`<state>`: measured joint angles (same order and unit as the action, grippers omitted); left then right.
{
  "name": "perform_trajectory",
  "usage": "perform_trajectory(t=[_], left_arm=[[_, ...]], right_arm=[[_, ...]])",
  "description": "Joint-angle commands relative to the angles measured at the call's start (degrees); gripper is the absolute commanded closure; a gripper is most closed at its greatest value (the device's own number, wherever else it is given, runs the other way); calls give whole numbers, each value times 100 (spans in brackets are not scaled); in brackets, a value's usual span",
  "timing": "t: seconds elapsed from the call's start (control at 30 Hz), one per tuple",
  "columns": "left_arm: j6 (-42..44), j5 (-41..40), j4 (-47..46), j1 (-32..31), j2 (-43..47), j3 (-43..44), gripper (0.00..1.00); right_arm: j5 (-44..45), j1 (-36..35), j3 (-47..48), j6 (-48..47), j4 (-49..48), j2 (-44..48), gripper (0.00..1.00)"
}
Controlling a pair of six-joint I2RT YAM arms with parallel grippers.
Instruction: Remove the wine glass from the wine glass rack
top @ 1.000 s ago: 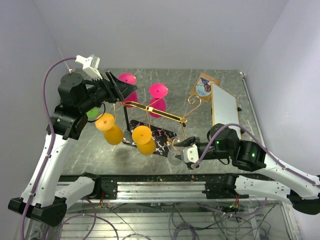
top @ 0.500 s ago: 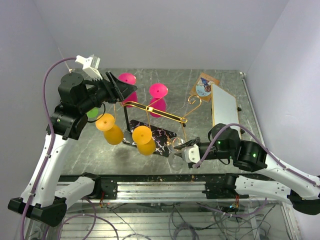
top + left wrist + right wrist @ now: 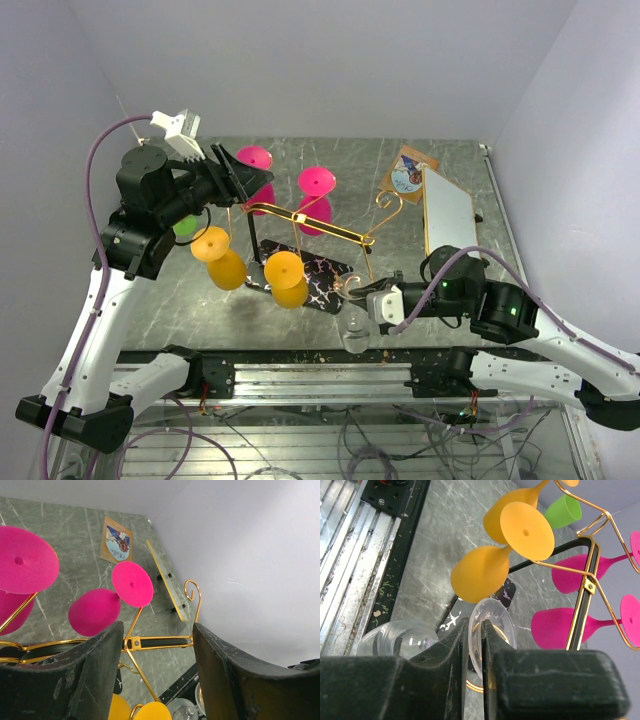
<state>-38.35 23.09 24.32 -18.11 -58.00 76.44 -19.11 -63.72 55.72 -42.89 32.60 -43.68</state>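
Observation:
The wine glass rack (image 3: 312, 224) has gold arms on a black patterned base (image 3: 322, 276); it also shows in the left wrist view (image 3: 159, 642) and the right wrist view (image 3: 590, 578). A clear wine glass (image 3: 354, 330) lies sideways at the rack's near arm, bowl toward the table's near edge. My right gripper (image 3: 366, 300) is shut on the rim of its foot (image 3: 496, 628), with the bowl (image 3: 395, 639) to the left. A gold hook curl (image 3: 476, 686) lies just under the foot. My left gripper (image 3: 232, 176) is open, high by the rack's top, holding nothing.
Two orange glasses (image 3: 286, 280), two pink glasses (image 3: 316, 196) and a green one (image 3: 184, 226) hang on the rack. A printed card (image 3: 408, 172) and a white framed panel (image 3: 448, 214) stand at the back right. The metal rail (image 3: 320, 368) runs along the near edge.
My right gripper has moved up a little with the clear glass, whose bowl has swung lower. The left arm has not moved.

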Motion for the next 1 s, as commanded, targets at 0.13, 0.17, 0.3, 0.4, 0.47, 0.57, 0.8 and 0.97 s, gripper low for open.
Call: perform_trajectory(t=[0.13,0.17,0.3,0.4,0.47,0.57,0.8,0.97], left_arm=[[82,-93,25,-52,95,196,32],[83,-91,26,-56,94,191,32],[96,-101,38,-56,94,202,32],[102,-91,44,-53,96,200,32],[101,-94,30,-54,98,195,32],[87,-81,25,-57,102,187,32],[108,-89,70,-57,94,245,32],[123,-82,67,-56,87,257,32]], right_arm=[[45,-14,71,-108,-1,233,100],[65,-11,77,-125,23,256,100],[178,-15,111,-146,120,337,100],[327,-12,129,-170,222,375,100],[451,-18,124,-183,278,396,100],[660,-11,130,-133,238,434,100],[1124,-16,127,-59,58,390,100],[1350,-11,124,-44,-211,320,100]])
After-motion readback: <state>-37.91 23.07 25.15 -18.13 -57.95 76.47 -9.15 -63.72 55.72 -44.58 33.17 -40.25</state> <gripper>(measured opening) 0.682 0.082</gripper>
